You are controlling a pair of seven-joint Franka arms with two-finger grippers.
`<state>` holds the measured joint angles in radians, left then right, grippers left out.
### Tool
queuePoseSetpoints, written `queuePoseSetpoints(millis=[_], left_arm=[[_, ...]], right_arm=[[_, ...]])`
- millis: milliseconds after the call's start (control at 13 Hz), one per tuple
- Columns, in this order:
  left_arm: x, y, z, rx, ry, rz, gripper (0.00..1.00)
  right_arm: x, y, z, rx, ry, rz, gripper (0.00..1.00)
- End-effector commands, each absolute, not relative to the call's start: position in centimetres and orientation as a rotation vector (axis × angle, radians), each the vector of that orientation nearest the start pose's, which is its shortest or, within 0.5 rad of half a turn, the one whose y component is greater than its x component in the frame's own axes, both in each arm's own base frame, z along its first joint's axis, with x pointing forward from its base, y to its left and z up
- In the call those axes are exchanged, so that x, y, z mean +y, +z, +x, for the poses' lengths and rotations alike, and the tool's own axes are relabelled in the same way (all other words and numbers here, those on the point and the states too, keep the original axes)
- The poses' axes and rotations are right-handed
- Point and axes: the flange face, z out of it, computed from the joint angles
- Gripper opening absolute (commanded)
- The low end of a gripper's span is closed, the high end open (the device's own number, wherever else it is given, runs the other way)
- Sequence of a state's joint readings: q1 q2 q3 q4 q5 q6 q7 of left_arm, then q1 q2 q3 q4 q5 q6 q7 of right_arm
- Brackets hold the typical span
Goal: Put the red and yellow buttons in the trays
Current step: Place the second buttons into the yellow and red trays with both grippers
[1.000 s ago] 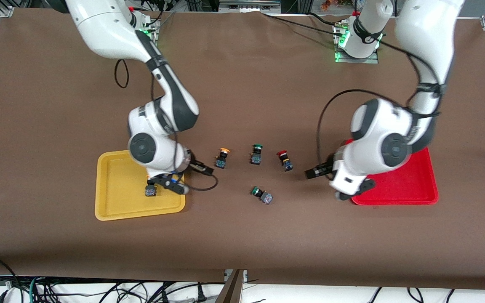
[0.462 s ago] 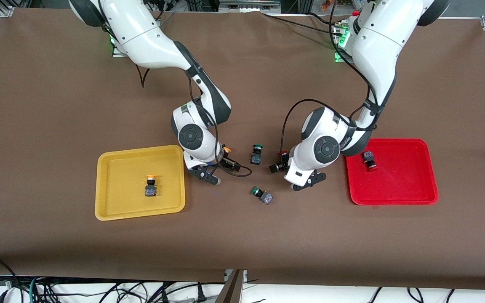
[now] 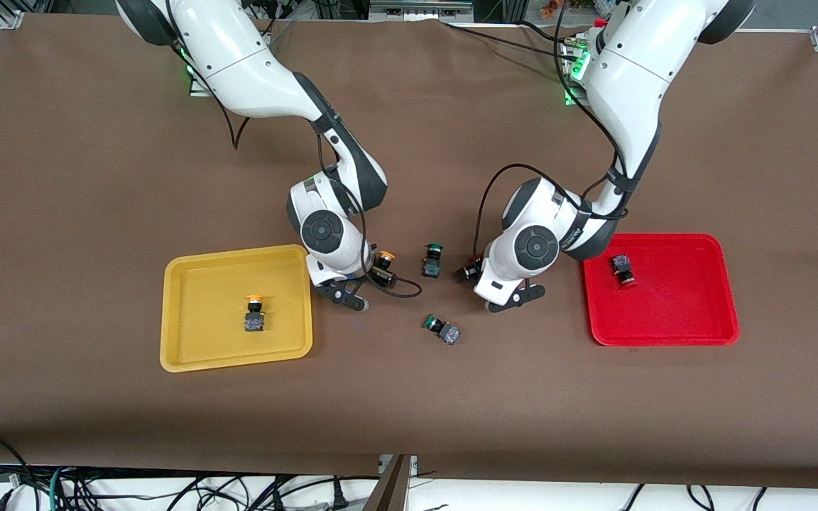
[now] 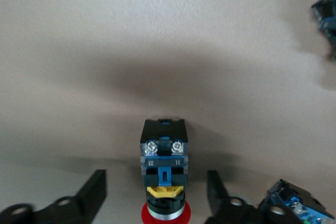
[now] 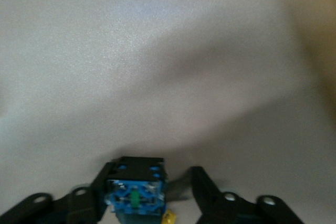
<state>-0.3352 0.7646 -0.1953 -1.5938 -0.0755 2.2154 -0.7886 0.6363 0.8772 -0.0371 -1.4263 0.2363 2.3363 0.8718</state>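
— Both arms have dropped lower onto the loose buttons between the trays.

— Fingers?

— Spread. The left gripper (image 4: 156, 198) straddles the red button (image 4: 163, 174); the right gripper (image 5: 144, 195) straddles the yellow button (image 5: 135, 193). I'd centre each base before squeezing. Yellow tray (image 3: 182, 355) and red tray (image 3: 693, 333) each hold one.

Front view: my left wrist hides most of the red button (image 3: 478, 260) under it; my right wrist covers the yellow button's (image 3: 385, 257) base. Left wrist view: red cap cut off at the edge, another switch (image 4: 292, 207) only partly in frame. Right wrist view: yellow button (image 5: 135, 193) cut off, cap unseen, blurry.
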Motion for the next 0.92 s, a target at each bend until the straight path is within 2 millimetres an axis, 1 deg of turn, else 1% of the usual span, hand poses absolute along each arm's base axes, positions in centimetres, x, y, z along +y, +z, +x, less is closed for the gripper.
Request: queuePoseSetpoints(millis=[0, 77, 154, 231, 308, 385, 462, 538, 615, 692, 769, 846], left_arm=[[-33.5, 18.5, 59.5, -0.52, 0.323, -3.141, 0.02], [-33.1, 19.2, 59.9, -0.528, 0.314, -3.144, 0.0], [-32.6, 21.1, 60.4, -0.535, 0.302, -3.144, 0.0], [-31.6, 23.6, 60.9, -0.542, 0.317, -3.121, 0.0], [-29.3, 26.9, 62.0, -0.51, 0.332, -3.089, 0.0], [-26.4, 30.2, 63.1, -0.42, 0.364, -3.078, 0.0], [-22.6, 32.7, 64.3, -0.327, 0.423, -3.077, 0.0], [-18.5, 34.3, 65.2, -0.221, 0.491, -3.085, 0.0], [-14.7, 34.8, 65.6, -0.105, 0.574, -3.085, 0.0], [-10.5, 34.3, 65.8, 0.002, 0.616, -3.053, 0.0], [-7.0, 33.3, 65.9, 0.115, 0.635, -3.015, 0.01], [-5.7, 31.4, 65.4, 0.176, 0.669, -2.962, 0.03]], right_arm=[[39.9, 19.7, 60.2, 0.604, 0.13, -2.985, 0.01], [38.3, 21.3, 61.2, 0.557, 0.141, -3.018, 0.01], [36.5, 23.1, 62.1, 0.499, 0.171, -3.041, 0.01], [34.2, 25.1, 63.4, 0.455, 0.198, -3.062, 0.01], [31.3, 26.4, 64.5, 0.398, 0.239, -3.081, 0.01], [28.9, 26.5, 65.4, 0.328, 0.262, -3.092, 0.04], [27.2, 26.1, 65.9, 0.302, 0.259, -3.112, 0.18], [25.7, 24.9, 66.2, 0.317, 0.256, -3.125, 0.47], [25.1, 24.0, 66.2, 0.33, 0.229, -3.122, 0.81], [24.9, 23.7, 66.1, 0.335, 0.216, -3.121, 0.96], [25.0, 24.4, 66.2, 0.341, 0.208, -3.113, 0.99], [24.9, 25.7, 66.5, 0.342, 0.186, -3.103, 0.99]])
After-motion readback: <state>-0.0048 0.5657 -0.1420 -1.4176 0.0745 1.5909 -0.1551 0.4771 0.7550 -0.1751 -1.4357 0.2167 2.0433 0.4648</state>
